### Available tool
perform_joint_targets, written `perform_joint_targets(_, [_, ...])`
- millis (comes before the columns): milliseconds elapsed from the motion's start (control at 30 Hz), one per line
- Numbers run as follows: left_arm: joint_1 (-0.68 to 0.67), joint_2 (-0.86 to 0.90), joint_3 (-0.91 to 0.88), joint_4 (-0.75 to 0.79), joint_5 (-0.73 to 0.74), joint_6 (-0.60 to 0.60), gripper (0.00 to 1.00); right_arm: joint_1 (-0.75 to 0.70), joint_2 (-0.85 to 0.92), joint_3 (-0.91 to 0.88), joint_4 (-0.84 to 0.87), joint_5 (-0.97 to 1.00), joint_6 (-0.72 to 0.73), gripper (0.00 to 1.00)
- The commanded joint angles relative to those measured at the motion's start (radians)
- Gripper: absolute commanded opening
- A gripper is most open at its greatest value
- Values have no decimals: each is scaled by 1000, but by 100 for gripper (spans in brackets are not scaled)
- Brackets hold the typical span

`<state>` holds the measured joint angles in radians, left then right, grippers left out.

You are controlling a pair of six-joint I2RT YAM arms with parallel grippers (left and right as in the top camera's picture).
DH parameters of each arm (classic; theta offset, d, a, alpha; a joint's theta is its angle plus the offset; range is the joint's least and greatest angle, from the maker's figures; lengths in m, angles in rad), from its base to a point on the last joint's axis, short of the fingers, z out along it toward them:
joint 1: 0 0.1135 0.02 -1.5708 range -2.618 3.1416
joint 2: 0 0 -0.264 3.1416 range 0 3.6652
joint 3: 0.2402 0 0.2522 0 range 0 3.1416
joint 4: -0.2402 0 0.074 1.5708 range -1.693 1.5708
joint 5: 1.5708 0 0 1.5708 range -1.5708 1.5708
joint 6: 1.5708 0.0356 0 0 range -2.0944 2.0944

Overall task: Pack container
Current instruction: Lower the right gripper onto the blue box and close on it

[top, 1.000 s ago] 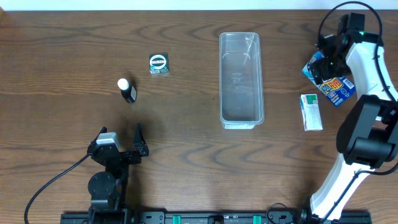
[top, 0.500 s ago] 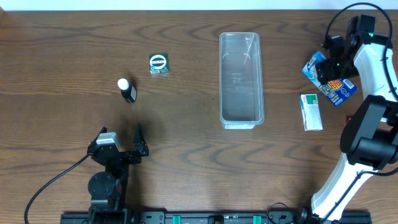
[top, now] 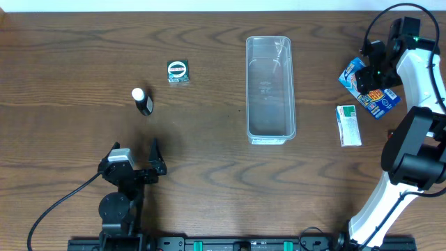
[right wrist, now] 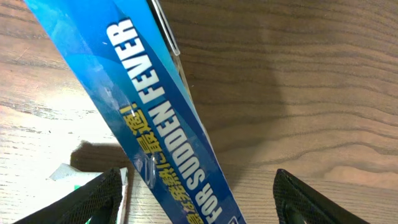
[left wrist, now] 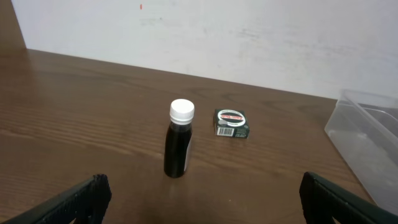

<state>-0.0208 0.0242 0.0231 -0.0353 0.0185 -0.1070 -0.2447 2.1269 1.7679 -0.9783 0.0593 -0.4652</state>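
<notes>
Container (top: 270, 104): long clear tub, right of centre on the counter (top: 209, 160), upright, interior bare; right gripper (right wrist: 199, 199): arm reaching to the far right edge, wrist angled down over the blue packet (right wrist: 155, 106), jaws spread with the packet between them, contact not discernible; white-and-green box (top: 348, 125): just beside the packet, nearer side; left gripper (left wrist: 205, 205): arm folded low at the near left, jaws spread wide, holding nothing; dark bottle (left wrist: 179, 146), white cap, upright; small green box (left wrist: 232, 122) near it.
</notes>
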Motion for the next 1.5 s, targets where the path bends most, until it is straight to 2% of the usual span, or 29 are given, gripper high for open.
perform_joint_targets(0, [-3, -7, -19, -39, -26, 6, 98, -5, 3, -2, -1, -8, -8, 76])
perform_joint_targets(700, [-3, -7, -19, -38, -26, 6, 98, -6, 35, -4, -5, -26, -23, 76])
perform_joint_targets(900, [-3, -7, -19, -39, -26, 6, 98, -6, 35, -4, -4, -26, -23, 64])
perform_joint_targets(1000, [-3, -7, -19, -39, -26, 6, 98, -6, 35, -4, -5, -26, -23, 51])
perform_joint_targets(1133, [-3, -7, -19, -39, -26, 6, 98, -6, 35, -4, -6, -26, -22, 49])
perform_joint_targets(1300, [-3, -7, -19, -38, -26, 6, 98, -6, 35, -4, -5, -27, 0, 35])
perform_joint_targets(1433, [-3, -7, -19, -39, -26, 6, 98, -6, 35, -4, -5, -27, 24, 35])
perform_joint_targets(1467, [-3, -7, -19, -39, -26, 6, 98, -6, 35, -4, -5, -26, 28, 33])
